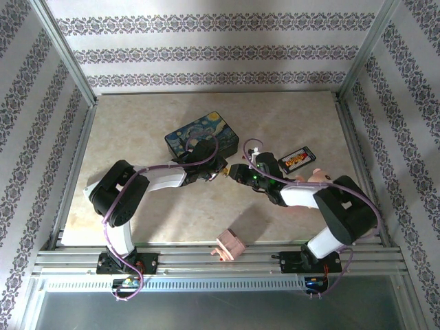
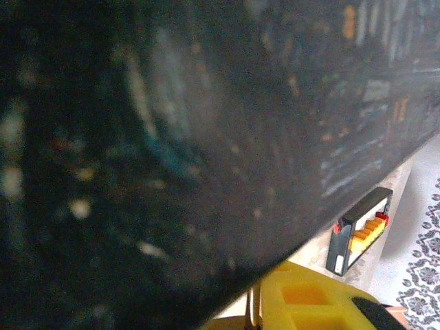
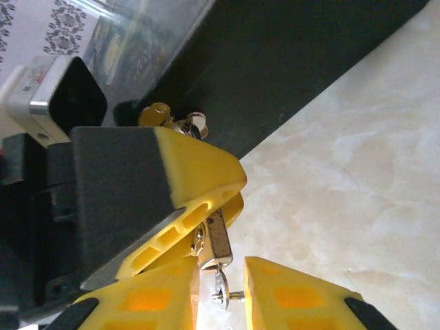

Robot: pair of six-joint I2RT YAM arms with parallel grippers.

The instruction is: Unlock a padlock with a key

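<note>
Starry-night painted box sits mid-table, towards the far side. Left gripper is just near of it, clamped on the padlock, which is mostly hidden. Right gripper has its jaws parted, straddling the key that juts from the padlock, not gripping it.

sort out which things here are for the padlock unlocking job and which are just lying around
For the job:
- small brass padlock with a silver shackle
- thin grey metal key

Lying about:
- dark-blue painted rectangular box
- flat black case with orange and red pieces
- small pink object
- pale pinkish wooden block
</note>
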